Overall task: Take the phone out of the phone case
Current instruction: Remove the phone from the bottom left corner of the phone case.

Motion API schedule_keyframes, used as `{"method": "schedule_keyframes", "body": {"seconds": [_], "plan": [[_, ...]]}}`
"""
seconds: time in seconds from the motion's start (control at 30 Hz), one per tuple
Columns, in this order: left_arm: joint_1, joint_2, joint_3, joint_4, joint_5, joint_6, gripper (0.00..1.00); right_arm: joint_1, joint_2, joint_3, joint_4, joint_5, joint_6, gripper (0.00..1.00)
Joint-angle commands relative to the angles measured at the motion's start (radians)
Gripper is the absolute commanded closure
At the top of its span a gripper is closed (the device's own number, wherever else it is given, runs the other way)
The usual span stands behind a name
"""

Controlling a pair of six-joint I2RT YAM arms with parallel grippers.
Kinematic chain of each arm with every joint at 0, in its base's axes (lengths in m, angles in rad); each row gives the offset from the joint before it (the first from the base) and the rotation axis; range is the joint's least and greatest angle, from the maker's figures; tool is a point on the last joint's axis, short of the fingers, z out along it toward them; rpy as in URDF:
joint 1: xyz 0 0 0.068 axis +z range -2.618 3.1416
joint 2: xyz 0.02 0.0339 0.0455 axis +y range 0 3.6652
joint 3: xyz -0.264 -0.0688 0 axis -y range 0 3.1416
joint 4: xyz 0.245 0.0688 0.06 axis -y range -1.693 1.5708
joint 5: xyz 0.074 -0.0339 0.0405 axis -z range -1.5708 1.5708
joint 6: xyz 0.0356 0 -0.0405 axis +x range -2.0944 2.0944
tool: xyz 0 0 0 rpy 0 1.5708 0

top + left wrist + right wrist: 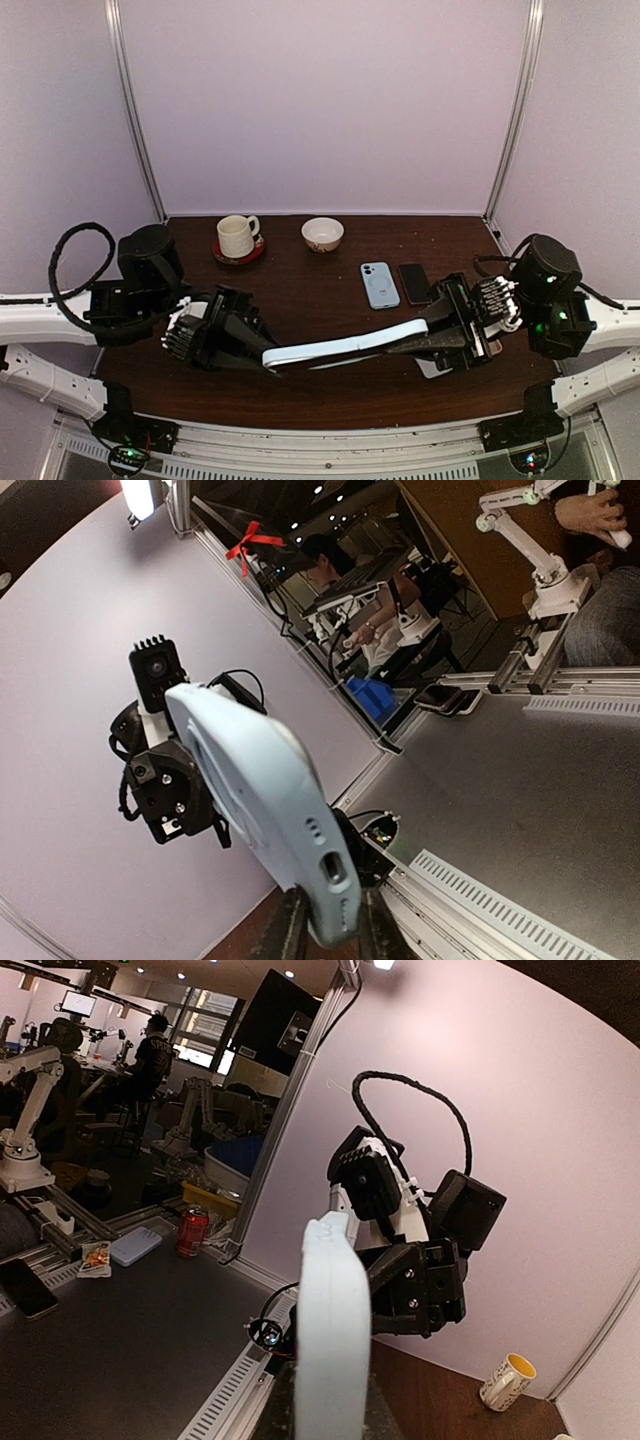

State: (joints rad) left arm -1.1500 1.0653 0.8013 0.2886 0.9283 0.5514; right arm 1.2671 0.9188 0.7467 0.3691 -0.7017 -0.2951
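A light blue phone case (340, 345) hangs level above the table's front, stretched between both grippers. My left gripper (266, 356) is shut on its left end. In the left wrist view the fingers (290, 925) flank the case's (260, 780) port end, and the left gripper (328, 932) pinches it there. My right gripper (432, 332) is shut on the other end. The right wrist view shows the case (333, 1310) edge-on, rising from the right gripper (330, 1422). I cannot tell whether a phone sits inside the case.
A light blue device (381, 285) with a corner camera lies flat right of centre, with a dark device (414, 283) beside it. A mug on a red coaster (238, 237) and a small bowl (322, 234) stand at the back.
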Motion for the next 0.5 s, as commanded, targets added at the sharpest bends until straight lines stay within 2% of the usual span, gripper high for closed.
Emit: {"method": "schedule_keyframes", "body": {"seconds": [0.0,0.47], "plan": [[0.006,-0.004,0.049,-0.051,-0.004,0.065,0.88,0.011,0.008,0.066,-0.049,-0.159,0.083,1.00],[0.006,-0.006,0.083,-0.139,-0.011,0.124,0.89,0.011,0.061,0.119,-0.143,-0.263,0.134,1.00]]}}
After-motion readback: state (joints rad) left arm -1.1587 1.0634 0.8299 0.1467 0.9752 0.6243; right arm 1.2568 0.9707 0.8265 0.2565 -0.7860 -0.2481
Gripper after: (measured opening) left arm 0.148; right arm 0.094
